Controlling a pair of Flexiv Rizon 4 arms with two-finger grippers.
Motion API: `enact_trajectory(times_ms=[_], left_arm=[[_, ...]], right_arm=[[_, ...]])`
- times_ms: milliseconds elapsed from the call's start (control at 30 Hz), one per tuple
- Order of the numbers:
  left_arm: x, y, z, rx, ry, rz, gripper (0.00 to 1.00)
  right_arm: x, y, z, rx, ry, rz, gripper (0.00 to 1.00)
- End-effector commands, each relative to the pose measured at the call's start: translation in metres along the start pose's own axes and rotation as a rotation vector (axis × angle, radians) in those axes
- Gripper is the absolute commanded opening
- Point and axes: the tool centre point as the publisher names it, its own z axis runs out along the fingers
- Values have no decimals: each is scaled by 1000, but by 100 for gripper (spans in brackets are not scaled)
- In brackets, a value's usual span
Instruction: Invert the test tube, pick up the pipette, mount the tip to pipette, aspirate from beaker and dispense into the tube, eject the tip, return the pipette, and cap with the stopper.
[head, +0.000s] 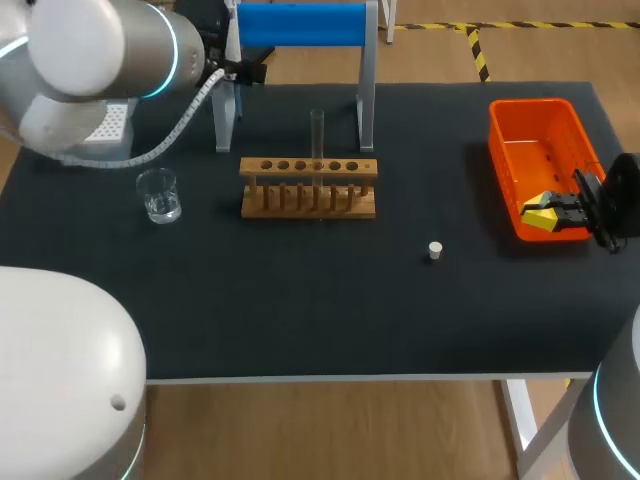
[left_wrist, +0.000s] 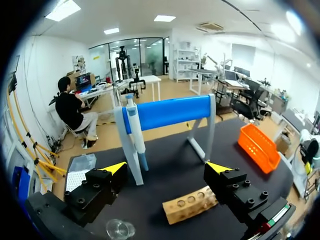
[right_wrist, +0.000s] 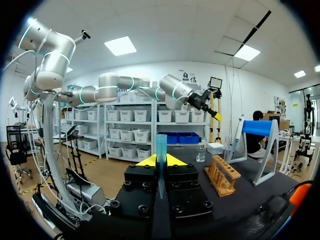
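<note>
A clear test tube (head: 317, 135) stands upright in the wooden rack (head: 310, 186) at mid-table. The pipette (left_wrist: 135, 130) hangs on the blue-barred stand (left_wrist: 170, 111), ahead of my left gripper (left_wrist: 166, 167), which is open, holds nothing, and hovers above the table's back left. A glass beaker (head: 158, 195) sits left of the rack. The small white stopper (head: 434, 250) lies to the rack's front right. My right gripper (head: 545, 212) is over the near end of the orange bin (head: 510, 150). In the right wrist view it is shut on a blue pipette tip (right_wrist: 160, 150).
A white tip box (head: 110, 124) sits at the back left, partly behind my left arm. The stand's grey legs (head: 366, 110) rise just behind the rack. The orange bin runs along the right edge.
</note>
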Motion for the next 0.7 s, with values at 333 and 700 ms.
enact_trajectory(times_ms=[333, 700], left_arm=[[-8, -17, 42, 76, -76, -36, 100], [-15, -26, 59, 109, -159, -67, 100]], right_arm=[[1, 0, -1, 1, -1, -1, 0], [1, 0, -1, 1, -1, -1, 0]])
